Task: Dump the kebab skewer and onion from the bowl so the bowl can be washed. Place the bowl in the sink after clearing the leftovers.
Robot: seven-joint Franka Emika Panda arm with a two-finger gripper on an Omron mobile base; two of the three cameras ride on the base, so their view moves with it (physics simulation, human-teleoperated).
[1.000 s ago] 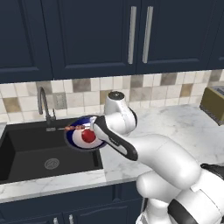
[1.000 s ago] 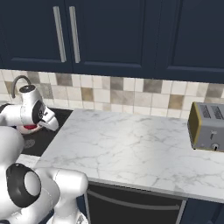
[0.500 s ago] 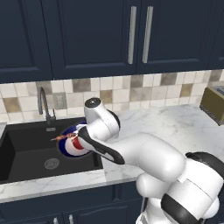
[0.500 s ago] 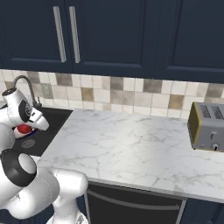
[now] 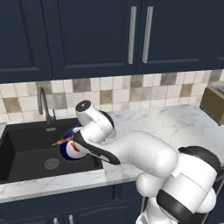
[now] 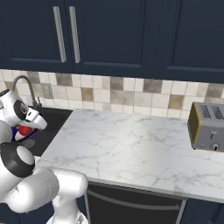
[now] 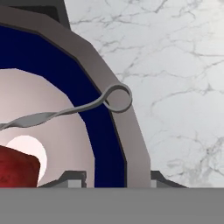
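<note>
A: The gripper (image 7: 111, 177) is clamped on the rim of the bowl (image 5: 70, 148), tilted over the sink (image 5: 26, 151).
B: Risk?
A: The kebab skewer (image 7: 65, 111) and onion (image 6: 25, 130) could drop into the basin, since both remain inside.

The bowl (image 7: 65, 83) I held had a dark blue band around a white centre inside. The onion (image 6: 24, 130) shone red. My skewer (image 5: 61, 141) looked reddish-orange, though blurred. The sink (image 5: 26, 151) was black, the counter (image 6: 131, 144) white marble with grey veins, the toaster (image 6: 209, 127) grey and gold.
</note>
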